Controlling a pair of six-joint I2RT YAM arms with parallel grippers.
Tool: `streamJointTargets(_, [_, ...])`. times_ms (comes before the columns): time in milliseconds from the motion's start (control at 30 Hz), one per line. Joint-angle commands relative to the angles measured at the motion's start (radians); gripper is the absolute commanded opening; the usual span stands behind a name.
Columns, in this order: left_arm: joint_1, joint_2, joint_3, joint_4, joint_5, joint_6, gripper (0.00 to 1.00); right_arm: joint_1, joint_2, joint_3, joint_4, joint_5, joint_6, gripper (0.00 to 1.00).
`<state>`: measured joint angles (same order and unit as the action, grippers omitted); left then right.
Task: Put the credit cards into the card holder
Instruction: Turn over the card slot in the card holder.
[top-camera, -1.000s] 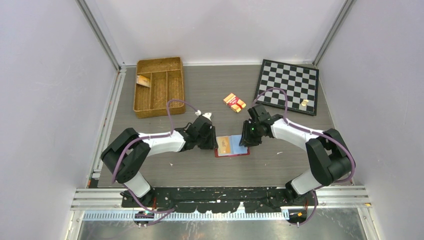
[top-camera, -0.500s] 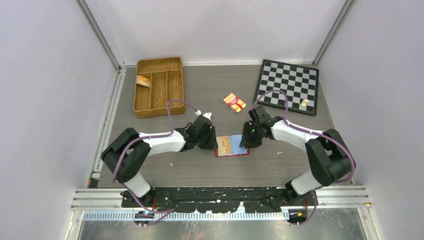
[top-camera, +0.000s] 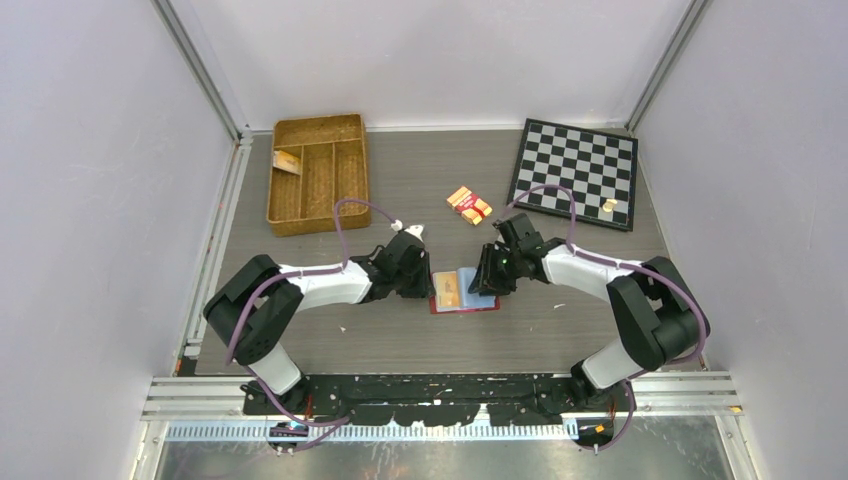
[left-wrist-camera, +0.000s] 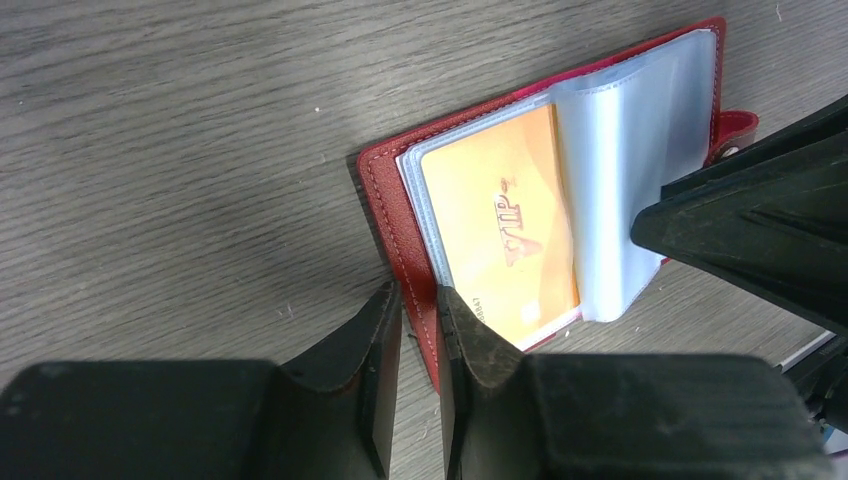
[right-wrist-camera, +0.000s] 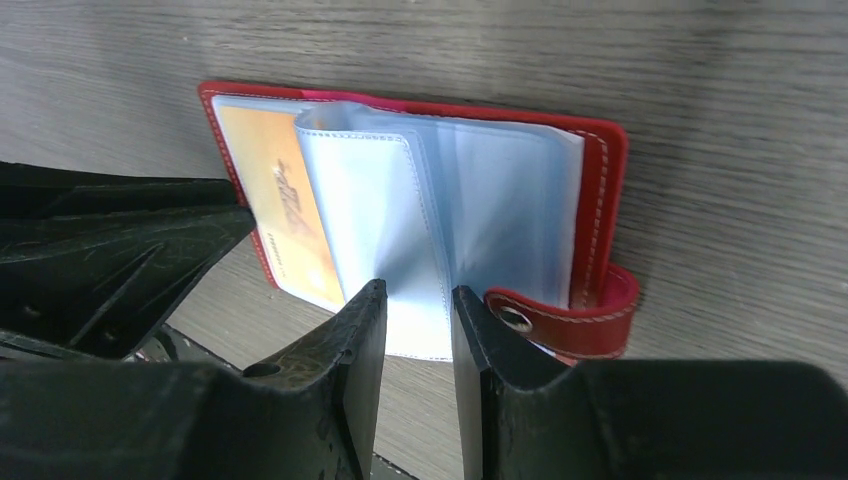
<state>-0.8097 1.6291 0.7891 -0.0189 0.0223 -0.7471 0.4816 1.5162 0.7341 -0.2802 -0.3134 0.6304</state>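
Top view: left tool (top-camera: 428, 288) and right tool (top-camera: 483, 283) hide the card holder (top-camera: 462, 293) side edges; chessboard (top-camera: 577, 172) piece (top-camera: 608, 206) too small to identify.

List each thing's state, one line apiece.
card holder, open, lying flat
orange card, on the holder's left half, beside the lifted sleeve
clear sleeve, lifted off the stack
left claw, nearly closed astride the holder's cover edge, grip unclear
right claw, open, lifted sleeve's edge in its gap
wicker tray, upright, one small item inside
chessboard, flat, one small piece on it
banded pack, flat, untouched
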Motion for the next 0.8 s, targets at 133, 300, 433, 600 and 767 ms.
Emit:
streamJointTargets(133, [-0.005,0.027,0.006,0.009,-0.015,0.018,0.2,0.006,0.014,-0.016,0.161,-0.121,0.051,0.35])
streamJointTargets(300, [-0.005,0.026,0.006,0.014,-0.013,0.016,0.2,0.026,-0.006,0.006,0.162,-0.129,0.053,0.35])
streamJointTargets(433, [-0.005,0.016,0.008,0.014,-0.015,0.016,0.2,0.049,-0.011,0.029,0.159,-0.128,0.052,0.35])
streamJointTargets(600, [-0.003,-0.032,0.009,-0.023,-0.053,0.034,0.24,0.073,0.002,0.056,0.159,-0.115,0.061,0.36])
streamJointTargets(767, [0.0,-0.108,-0.013,-0.077,-0.091,0.055,0.3,0.096,0.013,0.089,0.157,-0.106,0.066,0.4])
